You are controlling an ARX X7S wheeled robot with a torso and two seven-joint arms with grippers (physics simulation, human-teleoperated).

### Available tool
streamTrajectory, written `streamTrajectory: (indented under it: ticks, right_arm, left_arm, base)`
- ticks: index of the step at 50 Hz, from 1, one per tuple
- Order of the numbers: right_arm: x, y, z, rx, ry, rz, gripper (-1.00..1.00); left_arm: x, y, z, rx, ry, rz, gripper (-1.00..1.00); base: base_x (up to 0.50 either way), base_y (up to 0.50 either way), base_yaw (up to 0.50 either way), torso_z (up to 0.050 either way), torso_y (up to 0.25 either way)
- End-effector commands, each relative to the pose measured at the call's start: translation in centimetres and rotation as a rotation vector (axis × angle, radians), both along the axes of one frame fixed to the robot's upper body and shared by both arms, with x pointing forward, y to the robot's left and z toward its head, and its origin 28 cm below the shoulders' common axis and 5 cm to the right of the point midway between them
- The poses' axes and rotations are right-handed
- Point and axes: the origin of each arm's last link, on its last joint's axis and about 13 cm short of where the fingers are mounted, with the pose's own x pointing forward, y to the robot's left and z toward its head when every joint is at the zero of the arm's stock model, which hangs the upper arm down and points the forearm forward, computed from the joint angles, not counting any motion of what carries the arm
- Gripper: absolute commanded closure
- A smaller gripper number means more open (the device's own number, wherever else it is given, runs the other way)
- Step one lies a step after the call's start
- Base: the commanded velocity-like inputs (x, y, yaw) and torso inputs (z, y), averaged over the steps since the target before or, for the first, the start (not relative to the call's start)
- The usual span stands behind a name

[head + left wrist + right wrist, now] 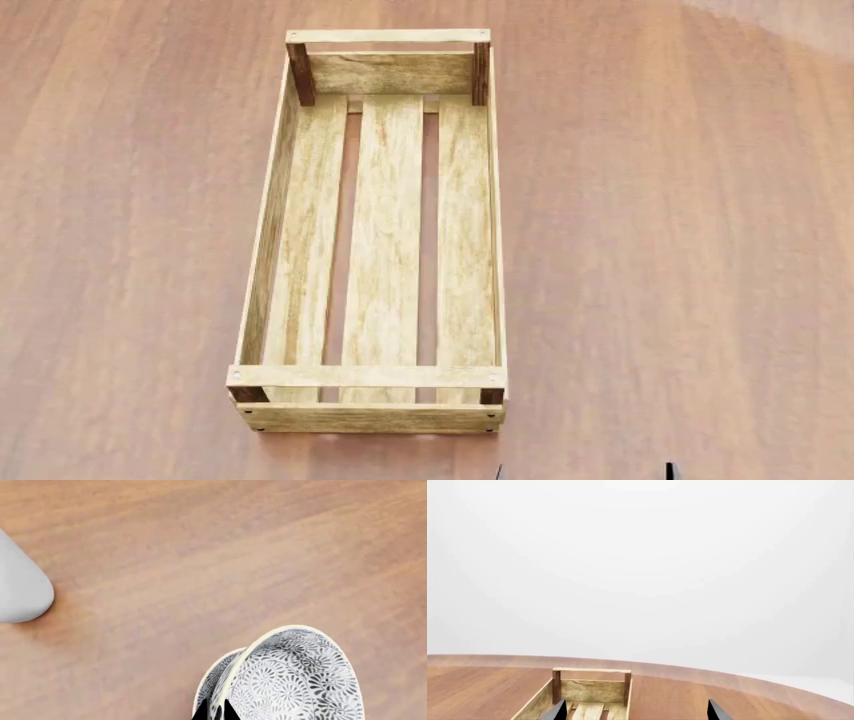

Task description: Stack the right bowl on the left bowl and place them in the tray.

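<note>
1 grey-patterned ceramic bowl (293,680) clamped by left gripper (215,712) over a second bowl above brown wooden table (200,555); long light-wood slatted tray (380,240) centre frame; right gripper (637,712) fingers apart.

1 black-and-white patterned bowl is held in the left gripper over a second one; the long slatted tray (372,376) holds nothing.

The head view looks steeply down on the table (694,250), with the whole tray (274,230) running away from the camera. The right wrist view sits low and faces level across the table (480,685) toward a blank white backdrop; it shares the tray's far end (594,690) with the head view. The left wrist view looks straight down from close above the table (200,555), showing two bowls (293,680) that no other view shows.
</note>
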Motion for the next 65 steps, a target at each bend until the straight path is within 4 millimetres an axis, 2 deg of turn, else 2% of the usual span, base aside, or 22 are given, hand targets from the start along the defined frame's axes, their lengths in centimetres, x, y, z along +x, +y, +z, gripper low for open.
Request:
streamTrajectory:
  ticks: [1,7,8,18,27,38,49,54,58,65]
  right_arm:
    - [0.2,0.0,0.0,-0.015,-0.015,-0.005,-1.0]
    - [0.2,0.0,0.0,-0.016,-0.014,-0.006,-1.0]
    - [0.1,0.0,0.0,-0.016,-0.014,-0.006,-1.0]
    - [0.1,0.0,-0.1,-0.018,-0.011,-0.005,-1.0]
    - [0.1,0.0,0.0,-0.018,-0.012,-0.004,-1.0]
    - [0.1,0.2,0.0,-0.027,-0.011,0.004,-1.0]
    - [0.0,0.3,0.0,-0.031,-0.011,0.008,-1.0]
    - [0.0,0.2,0.0,-0.033,-0.009,0.004,-1.0]
    - [0.0,0.3,-0.1,-0.033,-0.008,0.006,-1.0]
    - [-0.1,0.3,-0.1,-0.038,-0.006,0.006,-1.0]
  left_arm:
    - [0.0,0.4,-0.1,0.023,-0.039,0.021,1.0]
    - [0.1,0.2,0.1,0.078,-0.048,0.008,1.0]
    - [0.1,0.2,0.2,0.088,-0.051,0.004,-1.0]
    - [-0.1,-0.1,1.3,0.273,-0.063,0.007,-1.0]
    - [-0.2,-0.1,1.4,0.299,-0.07,0.004,-1.0]
    - [-0.7,0.3,1.4,0.24,-0.133,-0.011,-1.0]
    - [-1.2,0.4,1.5,0.255,-0.151,-0.01,-1.0]
    - [-2.2,1.5,1.5,0.164,-0.209,0.05,-1.0]
    - [-2.9,1.9,1.1,0.099,-0.222,0.078,-1.0]
    - [-2.8,2.0,-0.3,0.035,-0.218,0.08,-1.0]
  base:
    - [0.0,0.0,0.0,0.0,0.0]
    - [0.0,0.0,0.0,0.0,0.0]
    - [0.0,0.0,0.0,0.0,0.0]
    - [0.0,0.0,0.0,0.0,0.0]
    - [0.0,0.0,0.0,0.0,0.0]
    - [0.0,0.0,0.0,0.0,0.0]
    - [0.0,0.0,0.0,0.0,0.0]
    - [0.0,0.0,0.0,0.0,0.0]
    - [0.0,0.0,0.0,0.0,0.0]
    - [0.0,0.0,0.0,0.0,0.0]
